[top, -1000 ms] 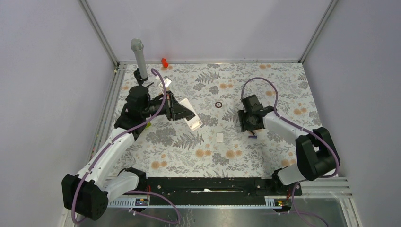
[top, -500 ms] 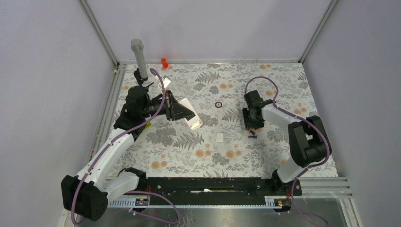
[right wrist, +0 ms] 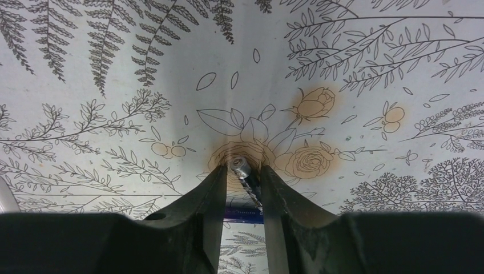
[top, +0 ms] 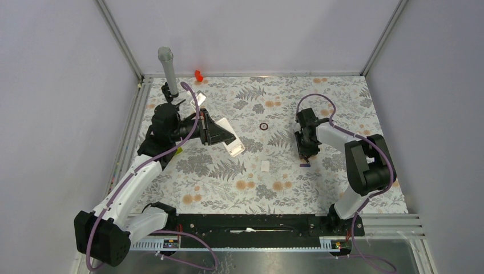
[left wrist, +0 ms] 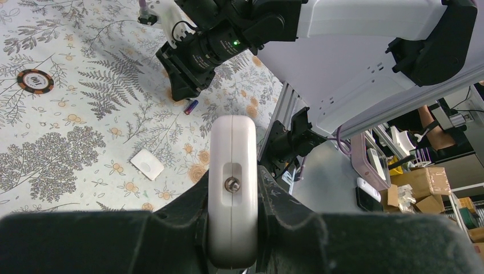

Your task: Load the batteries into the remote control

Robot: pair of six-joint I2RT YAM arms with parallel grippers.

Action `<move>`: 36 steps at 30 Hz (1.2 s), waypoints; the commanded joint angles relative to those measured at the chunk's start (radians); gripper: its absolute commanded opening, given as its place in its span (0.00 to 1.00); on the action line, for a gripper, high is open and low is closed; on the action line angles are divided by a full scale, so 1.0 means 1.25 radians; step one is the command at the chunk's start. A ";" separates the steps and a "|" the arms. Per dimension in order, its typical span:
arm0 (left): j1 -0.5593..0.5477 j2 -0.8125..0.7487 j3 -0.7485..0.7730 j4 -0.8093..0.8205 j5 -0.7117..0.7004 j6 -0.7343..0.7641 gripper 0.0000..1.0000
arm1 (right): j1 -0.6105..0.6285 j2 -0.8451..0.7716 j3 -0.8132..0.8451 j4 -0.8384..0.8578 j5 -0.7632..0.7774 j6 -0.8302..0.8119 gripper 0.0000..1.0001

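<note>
Seen from above, with twelve o'clock at the far wall, the table (top: 251, 194) shows bare floral cloth across its near half, from five to seven o'clock. The left gripper (top: 230, 137), clamped on the remote control (top: 236, 149), fills the ten o'clock side. A grey post (top: 166, 65) stands behind it at eleven. A small ring (top: 263, 125) and a flat white cover (top: 265, 165) lie in the middle lane. At three o'clock the right gripper (top: 306, 153) straddles a dark battery (right wrist: 244, 170). A purple battery (top: 305, 165) lies just beside it at six. Walls enclose three sides.
</note>
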 commanded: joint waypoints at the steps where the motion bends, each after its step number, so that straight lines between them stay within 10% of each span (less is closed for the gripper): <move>1: 0.001 0.005 0.018 0.061 0.024 -0.003 0.00 | -0.003 0.018 0.023 -0.012 0.003 -0.007 0.33; 10: 0.005 -0.001 0.015 0.062 0.001 -0.010 0.00 | -0.003 0.013 0.035 0.016 0.052 0.045 0.11; 26: -0.001 -0.014 -0.064 0.263 -0.355 -0.298 0.00 | 0.008 -0.247 0.037 0.358 -0.136 0.337 0.07; 31: -0.035 -0.050 -0.187 0.520 -0.575 -0.448 0.00 | 0.104 -0.323 0.046 0.474 -0.161 0.467 0.07; 36: -0.058 -0.047 -0.170 0.506 -0.625 -0.469 0.00 | 0.181 -0.369 0.073 0.572 -0.165 0.558 0.07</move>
